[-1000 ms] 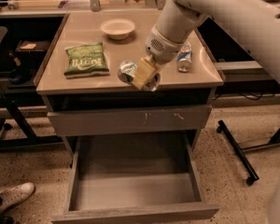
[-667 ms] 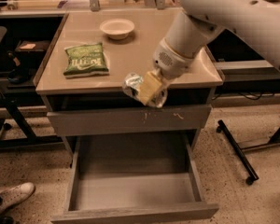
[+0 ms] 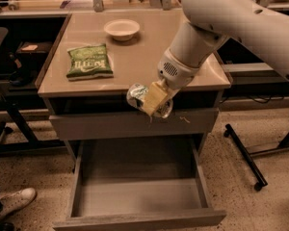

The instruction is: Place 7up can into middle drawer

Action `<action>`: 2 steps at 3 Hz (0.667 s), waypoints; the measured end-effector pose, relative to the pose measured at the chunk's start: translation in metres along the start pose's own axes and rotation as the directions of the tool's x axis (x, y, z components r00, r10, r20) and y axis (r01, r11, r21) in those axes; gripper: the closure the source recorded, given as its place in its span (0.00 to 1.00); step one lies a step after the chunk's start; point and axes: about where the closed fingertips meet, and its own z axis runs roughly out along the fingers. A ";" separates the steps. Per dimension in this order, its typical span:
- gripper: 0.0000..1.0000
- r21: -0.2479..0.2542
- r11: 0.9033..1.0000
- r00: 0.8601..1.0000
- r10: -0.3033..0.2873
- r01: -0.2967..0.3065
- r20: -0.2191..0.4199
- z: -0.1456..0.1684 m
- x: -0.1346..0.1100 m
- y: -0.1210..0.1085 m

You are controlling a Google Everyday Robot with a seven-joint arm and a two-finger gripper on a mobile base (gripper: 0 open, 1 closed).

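My gripper [image 3: 151, 101] is shut on the 7up can [image 3: 137, 94], a silver-white and green can held tilted on its side. It hangs in front of the tabletop's front edge, over the closed upper drawer front [image 3: 130, 124]. The middle drawer [image 3: 139, 196] stands pulled out below, a wide grey tray with nothing in it. The can is above the drawer's back part, well clear of it. My white arm comes down from the upper right and hides the right part of the tabletop.
On the tan tabletop [image 3: 135, 57] lie a green chip bag [image 3: 89, 61] and a white bowl [image 3: 121, 29]. A black chair [image 3: 2, 81] stands at the left with a shoe [image 3: 14, 201] by it. A black wheeled stand leg [image 3: 245, 158] is on the right.
My gripper has carried the can off the tabletop, forward and down past the front edge, so it now hangs in front of the upper drawer front above the open drawer.
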 end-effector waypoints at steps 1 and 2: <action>1.00 -0.059 0.997 0.998 0.047 -0.049 -0.033 0.031 0.022 0.010; 1.00 -0.172 0.975 0.988 0.131 -0.142 -0.076 0.094 0.065 0.023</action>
